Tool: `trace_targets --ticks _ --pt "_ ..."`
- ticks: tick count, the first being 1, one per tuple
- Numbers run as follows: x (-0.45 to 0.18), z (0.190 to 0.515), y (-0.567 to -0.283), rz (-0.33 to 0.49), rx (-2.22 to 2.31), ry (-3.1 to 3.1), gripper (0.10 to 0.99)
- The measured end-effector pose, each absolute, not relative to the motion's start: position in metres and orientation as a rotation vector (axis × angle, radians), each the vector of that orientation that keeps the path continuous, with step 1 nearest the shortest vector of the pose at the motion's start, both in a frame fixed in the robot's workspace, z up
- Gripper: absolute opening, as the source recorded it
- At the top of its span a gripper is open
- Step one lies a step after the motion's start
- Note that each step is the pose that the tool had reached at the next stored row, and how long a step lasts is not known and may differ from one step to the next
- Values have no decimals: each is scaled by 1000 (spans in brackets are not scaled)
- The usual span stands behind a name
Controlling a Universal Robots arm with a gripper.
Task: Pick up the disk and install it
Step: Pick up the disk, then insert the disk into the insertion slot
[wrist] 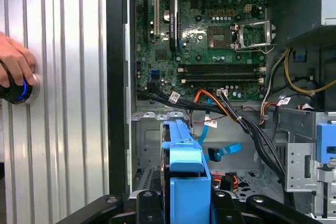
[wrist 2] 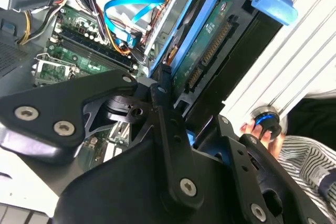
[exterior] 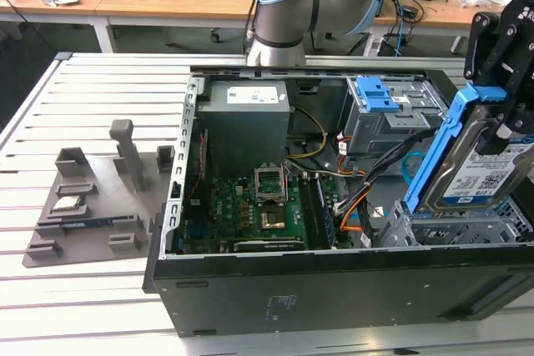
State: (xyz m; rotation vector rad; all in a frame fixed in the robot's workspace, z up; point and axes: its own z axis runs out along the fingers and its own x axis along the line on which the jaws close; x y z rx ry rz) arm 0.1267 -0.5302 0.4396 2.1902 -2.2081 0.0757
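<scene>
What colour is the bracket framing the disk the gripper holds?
Blue; the bracket around the disk shows best in the exterior view.

Disk (exterior: 476, 174) label partly hidden.

The black fingers (wrist 2: 170, 129) clamp the disk (wrist 2: 210, 51) by its blue bracket, connector edge facing the camera. Beyond the fingers lie the green board (wrist 2: 68, 56) and a blue cable (wrist 2: 126, 11). Beside the fingers, over the ribbed tabletop (wrist 2: 310, 61), a person's hand (wrist 2: 262, 129) rests on a round button (wrist 2: 265, 119).
</scene>
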Motion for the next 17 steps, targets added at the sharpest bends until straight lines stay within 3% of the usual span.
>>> trace_targets --ticks 4,17 --pt "126 439 -532 39 2207 -2226 365" --pt "126 440 -532 38 2208 -2226 365"
